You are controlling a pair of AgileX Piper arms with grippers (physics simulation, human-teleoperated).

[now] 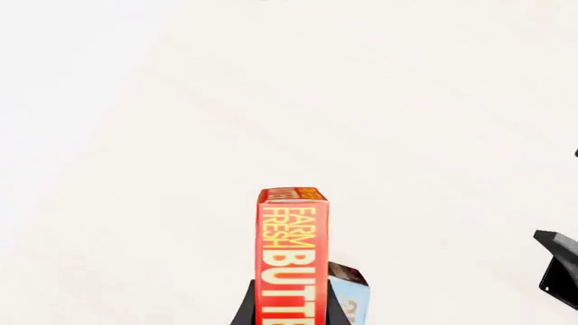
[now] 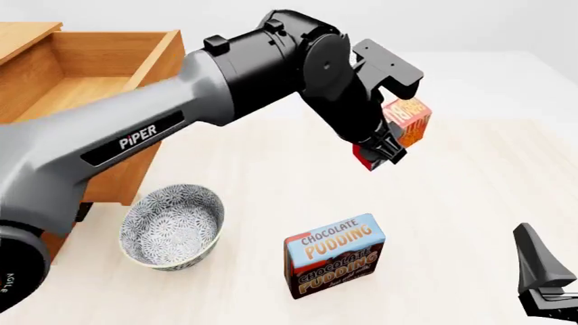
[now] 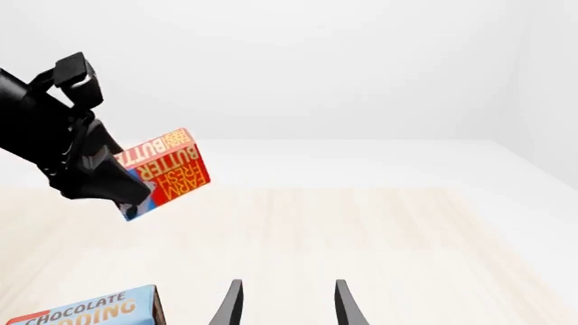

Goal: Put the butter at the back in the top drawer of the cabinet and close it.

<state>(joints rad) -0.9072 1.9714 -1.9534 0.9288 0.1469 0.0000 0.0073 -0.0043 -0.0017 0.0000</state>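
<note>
Holding the butter (image 2: 408, 120) clamped in our left gripper (image 2: 386, 139), we have it lifted clear of the table (image 2: 470, 196), hanging in the air above and beyond the pudding box (image 2: 335, 255) and well to the right of the cabinet (image 2: 91, 88). By our reckoning the pick-up is done and the top drawer (image 2: 108, 64) already stands open with bare wood showing inside, so what is left is to carry the butter across to it, set it down at the back, let go and push the drawer shut. Our right gripper (image 3: 283, 305) waits low near the table with its fingers apart and nothing between them, beside the pudding box, and the bowl (image 2: 172, 227) sits in front of the cabinet.
</note>
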